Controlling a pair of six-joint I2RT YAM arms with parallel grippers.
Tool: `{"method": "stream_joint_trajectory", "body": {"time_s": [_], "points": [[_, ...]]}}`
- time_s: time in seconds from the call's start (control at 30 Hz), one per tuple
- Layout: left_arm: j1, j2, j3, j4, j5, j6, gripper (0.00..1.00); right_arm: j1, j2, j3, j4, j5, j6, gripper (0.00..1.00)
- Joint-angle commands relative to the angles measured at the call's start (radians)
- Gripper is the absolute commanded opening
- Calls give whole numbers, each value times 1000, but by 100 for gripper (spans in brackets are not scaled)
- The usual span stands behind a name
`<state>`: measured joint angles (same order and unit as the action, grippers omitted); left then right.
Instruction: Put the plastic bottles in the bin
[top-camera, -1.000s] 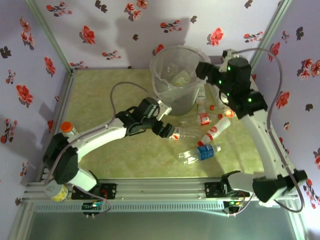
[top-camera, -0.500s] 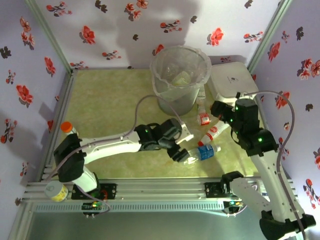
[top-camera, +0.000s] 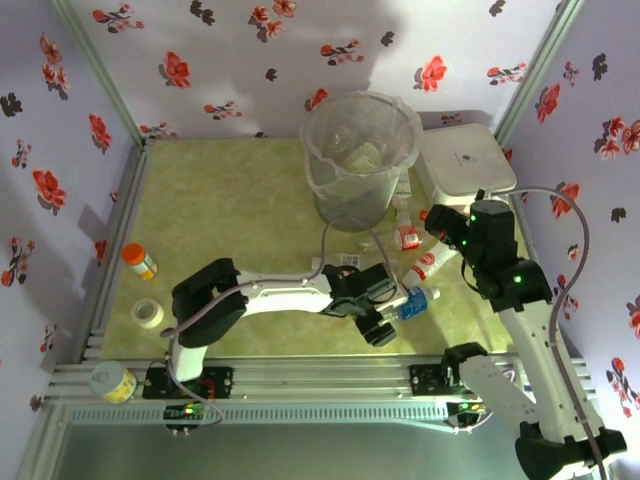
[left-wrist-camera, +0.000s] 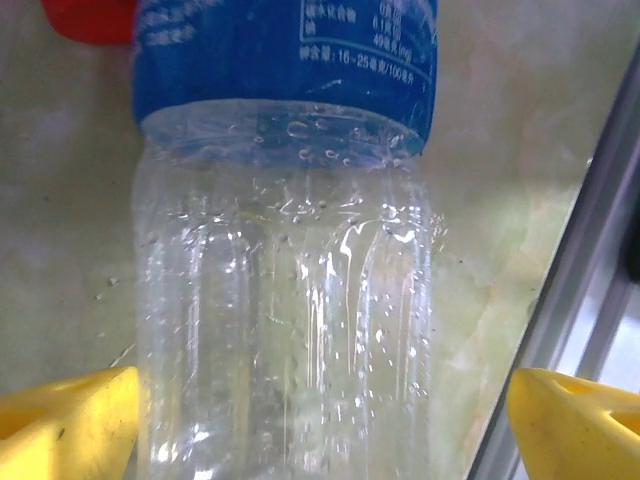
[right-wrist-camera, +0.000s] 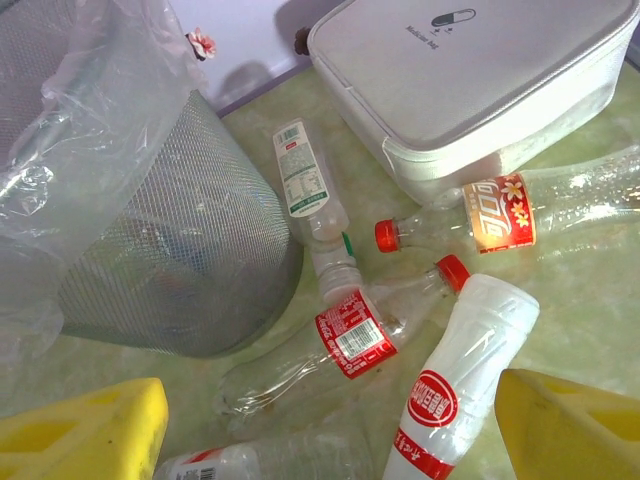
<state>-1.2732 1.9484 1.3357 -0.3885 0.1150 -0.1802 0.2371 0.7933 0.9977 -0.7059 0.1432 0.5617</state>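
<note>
- Yellow fingertips (left-wrist-camera: 60, 425) of my left end effector (left-wrist-camera: 320, 425) stand wide apart on either side of the blue-labelled bottle (left-wrist-camera: 285, 300). They straddle its clear ribbed body, but nothing is gripped yet and I see a gap on the right-hand side
- That bottle lies on its side on the bench (top-camera: 230, 200), close to the front rail (left-wrist-camera: 590, 250) and well apart from the bin (top-camera: 345, 195) at the far end
- I judge the step in hand to be the grasp of this bottle. I would settle a little lower, centre the body between the pads, then close slowly
- Thin plastic like this will likely dent and could squirt out sideways. I would squeeze just enough to hold, and keep to the ribbed part rather than the slick label
- Something red (left-wrist-camera: 90, 15) sits just beyond the label, and I cannot tell whether it is a cap or a label. I would lift straight up so as not to drag it along
- My right end effector (right-wrist-camera: 325, 430) hangs spread wide and empty above the bottles lying between the bin and the white lidded box (right-wrist-camera: 470, 80). Among them are a white bottle with a red label (right-wrist-camera: 450, 390), a red-capped bottle (right-wrist-camera: 350, 335) and a clear bottle (right-wrist-camera: 305, 190) with a white-and-green label
- For the carry to the bin I would route the left arm wide of the right one, since both work the same corner
</note>
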Motion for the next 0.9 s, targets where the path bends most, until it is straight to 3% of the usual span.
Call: {"method": "stream_joint_trajectory", "body": {"time_s": [0.0, 0.3, 0.63, 0.87], "points": [[-9, 34, 45, -40, -30, 11, 89, -5, -19, -14, 21, 7, 22, 86], [-9, 21, 52, -50, -48, 15, 66, -6, -21, -19, 26, 2, 23, 86], [-1, -128, -12, -20, -54, 24, 59, -7, -79, 10, 25, -23, 46, 86], [138, -374, -172, 85, 13, -23, 51, -6, -105, -14, 141, -143, 139, 86]]}}
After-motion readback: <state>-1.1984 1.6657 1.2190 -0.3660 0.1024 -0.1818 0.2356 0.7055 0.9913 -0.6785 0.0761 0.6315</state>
